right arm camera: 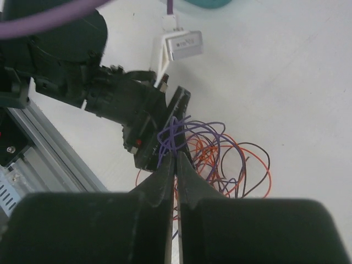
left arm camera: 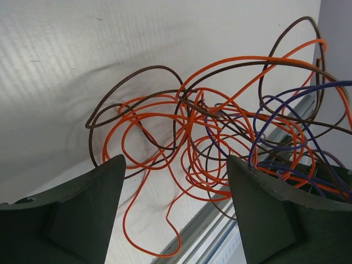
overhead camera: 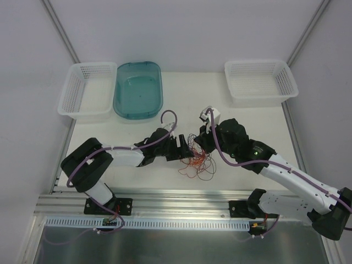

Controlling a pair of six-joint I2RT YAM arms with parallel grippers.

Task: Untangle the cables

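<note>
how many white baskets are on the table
2. One basket sits at the far left, right beside the teal tub; the other sits at the far right. None appears hidden.

Left arm (overhead camera: 124, 157) and right arm (overhead camera: 286, 177), white links, black joints, thick purple hoses (right arm camera: 55, 15) alongside, left end effector's (left arm camera: 176, 165) dark wedge-shaped fingers (left arm camera: 82, 214), white wrist camera block (right arm camera: 184, 45)
</note>
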